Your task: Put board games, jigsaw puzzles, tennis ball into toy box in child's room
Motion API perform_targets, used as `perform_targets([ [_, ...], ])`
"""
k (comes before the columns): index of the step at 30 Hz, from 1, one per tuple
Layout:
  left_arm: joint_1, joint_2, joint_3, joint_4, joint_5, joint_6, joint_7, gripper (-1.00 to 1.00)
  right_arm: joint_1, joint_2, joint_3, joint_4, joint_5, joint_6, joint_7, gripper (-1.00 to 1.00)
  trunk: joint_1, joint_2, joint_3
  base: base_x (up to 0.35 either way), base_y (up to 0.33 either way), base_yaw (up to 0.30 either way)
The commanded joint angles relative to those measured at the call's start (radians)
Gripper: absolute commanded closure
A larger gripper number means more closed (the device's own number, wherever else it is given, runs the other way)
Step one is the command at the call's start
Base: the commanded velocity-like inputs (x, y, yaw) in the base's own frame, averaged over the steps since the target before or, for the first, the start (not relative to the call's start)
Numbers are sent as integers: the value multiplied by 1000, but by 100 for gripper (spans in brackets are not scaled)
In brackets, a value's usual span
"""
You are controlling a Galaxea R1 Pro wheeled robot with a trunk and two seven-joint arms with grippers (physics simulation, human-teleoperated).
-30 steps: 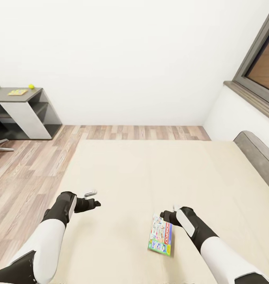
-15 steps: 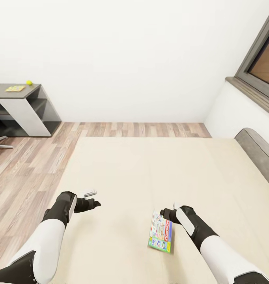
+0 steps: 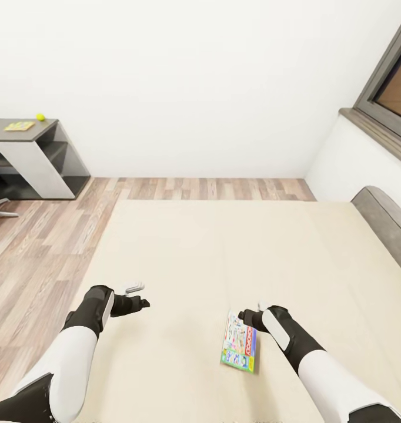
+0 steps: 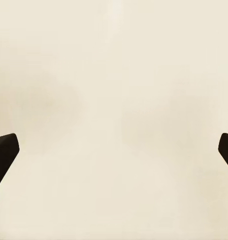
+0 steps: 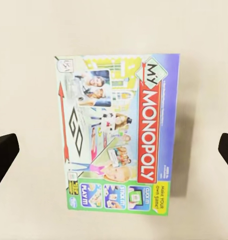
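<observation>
A green-blue "My Monopoly" board game (image 3: 240, 343) lies flat on the beige bed (image 3: 224, 247), just left of my right gripper (image 3: 251, 316). In the right wrist view the box (image 5: 119, 135) sits between the two dark fingertips (image 5: 3, 155), and that gripper (image 5: 114, 154) is open and apart from it. My left gripper (image 3: 139, 296) hovers open over bare mattress (image 4: 114, 75). Far off at the left, a jigsaw puzzle (image 3: 18, 126) and the yellow tennis ball (image 3: 40, 116) rest on the dark grey table (image 3: 47, 124). The toy box is out of view.
The grey headboard (image 3: 388, 217) rises at the right under a grey-framed window (image 3: 388, 88). Wood-plank floor (image 3: 42, 235) runs between the bed and the table. A white wall stands behind.
The whole picture has shifted, so the camera moved: the table now sits higher and further left. The Monopoly box has also shifted slightly up relative to both arms.
</observation>
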Motion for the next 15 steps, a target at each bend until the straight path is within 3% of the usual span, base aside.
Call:
perform_targets([
  [1,-1,-1,8,-2,-10,4,-8,-100,-1,-1,5,-3,-8,2,-9,-100,0,-2,-3,0,0,0],
  [15,-1,-4,8,-2,-11,3,-7,-100,1,-1,6,-7,-8,-30,-8,-100,0,-2,-26,0,0,0],
])
